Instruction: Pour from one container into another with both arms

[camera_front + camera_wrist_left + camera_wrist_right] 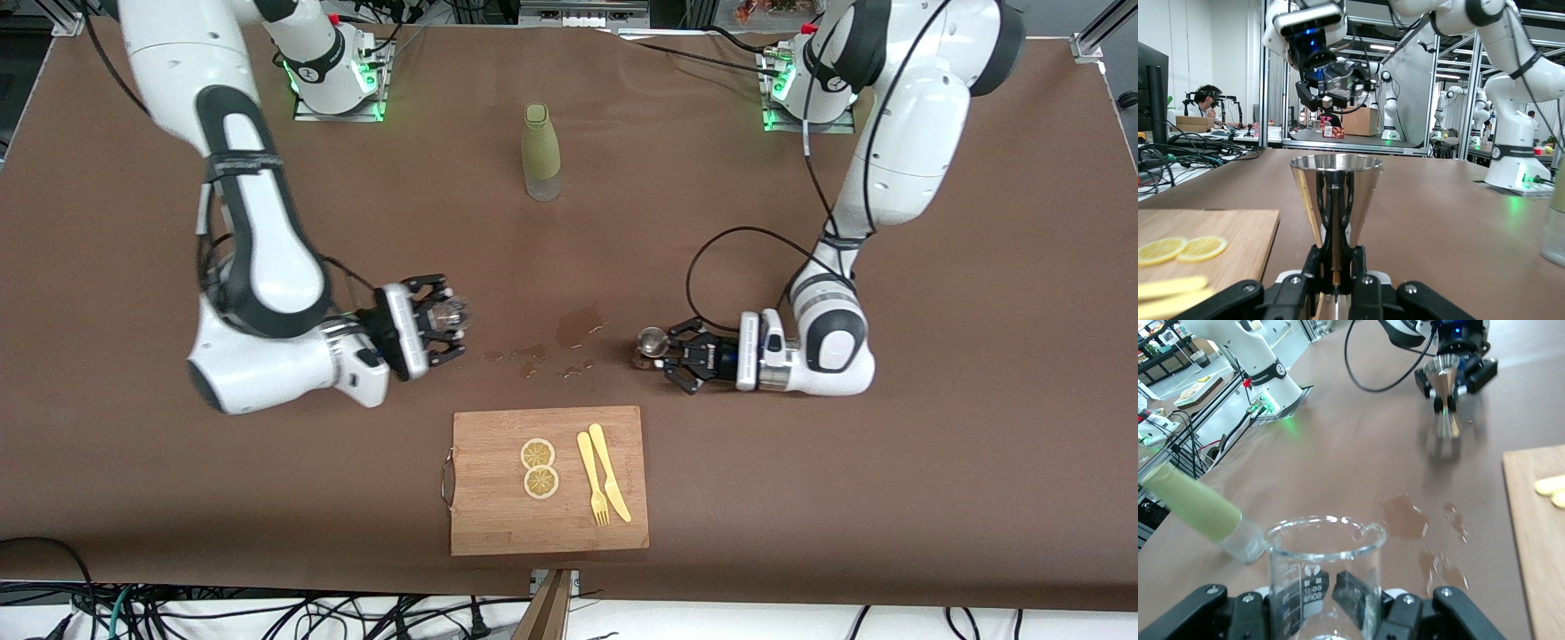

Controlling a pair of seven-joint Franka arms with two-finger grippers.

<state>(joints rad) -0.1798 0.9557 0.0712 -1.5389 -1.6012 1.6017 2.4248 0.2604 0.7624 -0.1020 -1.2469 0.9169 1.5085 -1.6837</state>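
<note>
Table (933, 498), brown cloth, both arms reaching in from their bases toward the middle.

Right arm: right gripper (442, 320) is up in the air over bare cloth toward the right arm's end of the table. Its fingers (1358, 587) are closed on the small clear glass (1321, 577), held upright, mouth up, printed scale on its wall. Contents cannot be made out.

Left arm: left gripper (669, 354) is in the air over the table, toward the left arm's end. Fingers (1355, 263) are clamped at the narrow waist of the steel jigger (1336, 200). The jigger stands upright, long axis vertical, open cone up; its foot is off the cloth.

Key relation: glass and jigger are well apart, along the line that joins the two grippers. From the jigger, the glass sits higher. Between them lie wet stains (580, 324) on the cloth.

Judgement: the gap widens next, the glass and the jigger each going back toward its own arm's side.

Bystanders: cutting board (498, 524) nearer the front camera, with lemon slices (539, 467), fork and knife (610, 484); green bottle (541, 151) near the bases.
</note>
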